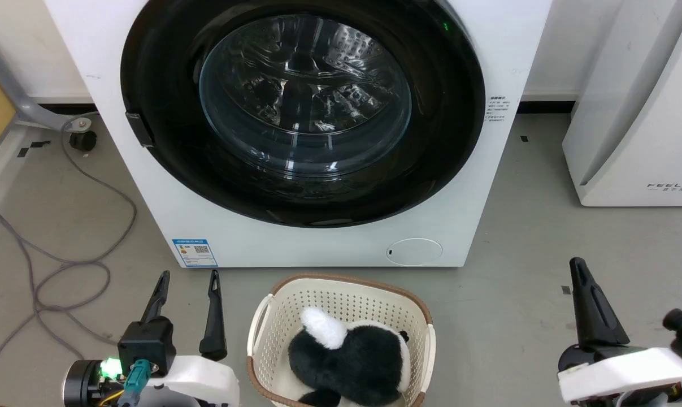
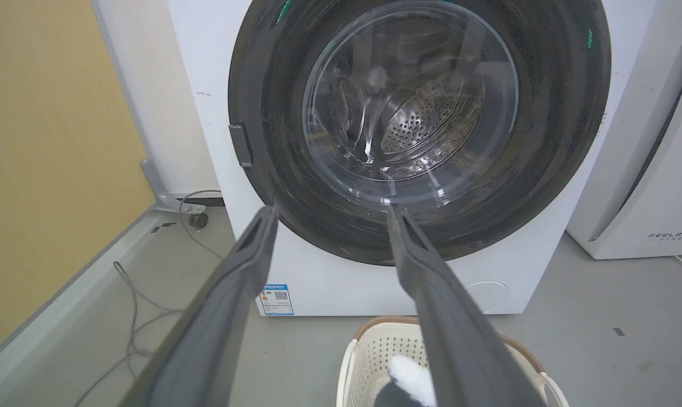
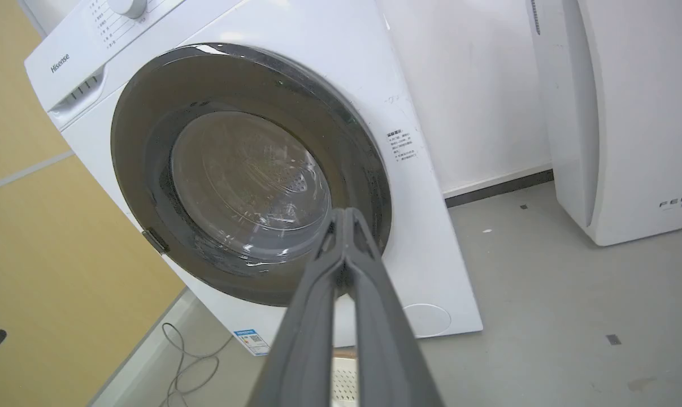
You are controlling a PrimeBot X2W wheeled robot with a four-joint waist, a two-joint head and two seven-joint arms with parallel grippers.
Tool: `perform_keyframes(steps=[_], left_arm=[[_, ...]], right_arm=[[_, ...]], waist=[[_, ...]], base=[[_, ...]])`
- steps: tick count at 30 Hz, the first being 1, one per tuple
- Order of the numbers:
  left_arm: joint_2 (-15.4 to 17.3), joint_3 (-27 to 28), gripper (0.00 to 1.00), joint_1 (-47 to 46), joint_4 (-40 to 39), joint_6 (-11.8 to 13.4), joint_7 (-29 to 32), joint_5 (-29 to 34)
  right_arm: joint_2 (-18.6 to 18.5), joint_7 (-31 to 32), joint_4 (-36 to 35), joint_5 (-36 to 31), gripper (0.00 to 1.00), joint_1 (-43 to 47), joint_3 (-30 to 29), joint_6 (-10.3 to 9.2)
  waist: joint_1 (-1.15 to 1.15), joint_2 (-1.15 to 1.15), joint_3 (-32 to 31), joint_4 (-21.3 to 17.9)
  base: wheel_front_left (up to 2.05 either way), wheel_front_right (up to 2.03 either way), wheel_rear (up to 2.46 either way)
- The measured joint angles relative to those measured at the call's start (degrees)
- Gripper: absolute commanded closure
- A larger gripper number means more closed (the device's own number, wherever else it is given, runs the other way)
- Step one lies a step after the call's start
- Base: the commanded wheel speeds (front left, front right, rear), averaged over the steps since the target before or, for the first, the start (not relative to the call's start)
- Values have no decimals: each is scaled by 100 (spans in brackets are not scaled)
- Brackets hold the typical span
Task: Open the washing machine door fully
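The white washing machine [image 1: 165, 186] stands ahead of me with its round glossy black door [image 1: 165, 158] flush against the front, glass bowl in the middle. A small dark handle [image 1: 140, 129] sits on the door's left rim. My left gripper [image 1: 189, 276] hovers open at the lower left, short of the machine, holding nothing. In the left wrist view that gripper [image 2: 329, 210] frames the door [image 2: 555, 141] bottom. My right gripper [image 1: 579, 265] is at the lower right, shut on nothing. In the right wrist view its fingers [image 3: 346, 217] meet in front of the door [image 3: 143, 124].
A cream laundry basket [image 1: 278, 299] with a black and white plush toy [image 1: 349, 356] stands on the floor just before the machine, between my arms. A grey cable [image 1: 64, 263] loops on the floor at the left. A white FEELBAIR appliance [image 1: 634, 113] stands at the right.
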Motion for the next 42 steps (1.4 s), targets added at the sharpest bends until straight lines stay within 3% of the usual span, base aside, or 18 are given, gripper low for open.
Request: perform_keyframes(steps=[7, 16, 24, 42], left_arm=[[0, -25, 0, -1, -31, 66, -81, 0], [-1, -68, 0, -11, -105, 144, -196, -8], [-1, -140, 0, -147, -172, 201, -289, -8], [0, -194, 0, -650, -355, 316, -504, 9]], right_arm=[[0, -92, 155, 1647, 100, -146, -40, -1], [0, 198, 408, 2950, 100, -527, -369, -1], [-94, 422, 927, 3624, 100, -1118, -776, -1], [-898, 595, 2240, 4554, 100, -3093, -902, -1]], waist=[[0, 0, 17, 29], [0, 0, 129, 84], [0, 0, 335, 187], [1, 0, 1131, 489]], base=[[0, 0, 0], [0, 0, 0], [0, 0, 0], [0, 0, 0]])
